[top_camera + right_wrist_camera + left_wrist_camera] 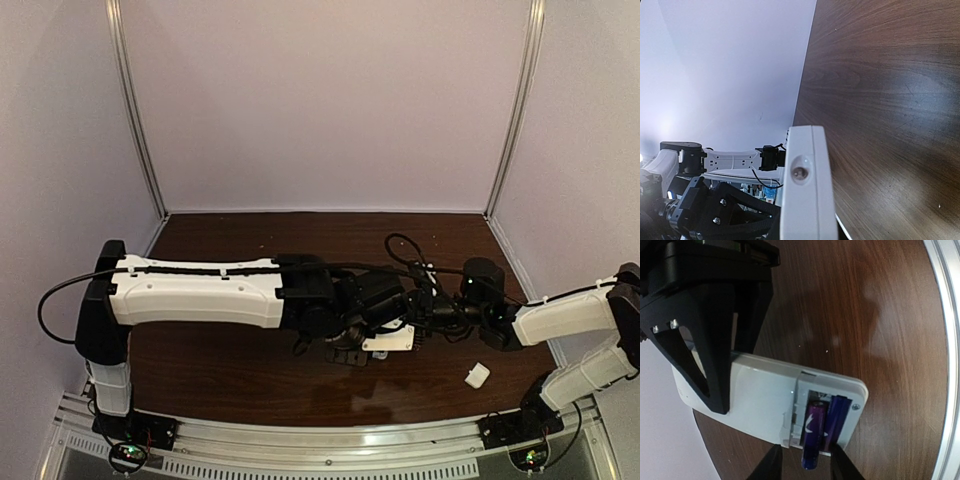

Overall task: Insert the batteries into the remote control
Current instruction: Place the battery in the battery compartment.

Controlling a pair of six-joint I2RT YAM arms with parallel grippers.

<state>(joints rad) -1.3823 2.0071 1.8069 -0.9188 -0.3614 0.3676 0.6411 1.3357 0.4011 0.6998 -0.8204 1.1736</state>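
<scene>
1. The right gripper (732, 382) is clamped on the remote (765, 400), which shows its plain back with the compartment open.
2. Two batteries (813, 432) lie side by side in the compartment, at the end away from this gripper. One of them sticks out past the edge.
3. The left gripper (806, 466) is at that same end, with one dark tip on each side of the batteries. Whether it presses on anything cannot be told.
4. A small cover (477, 375) lies apart on the worktop (880, 315).
</scene>
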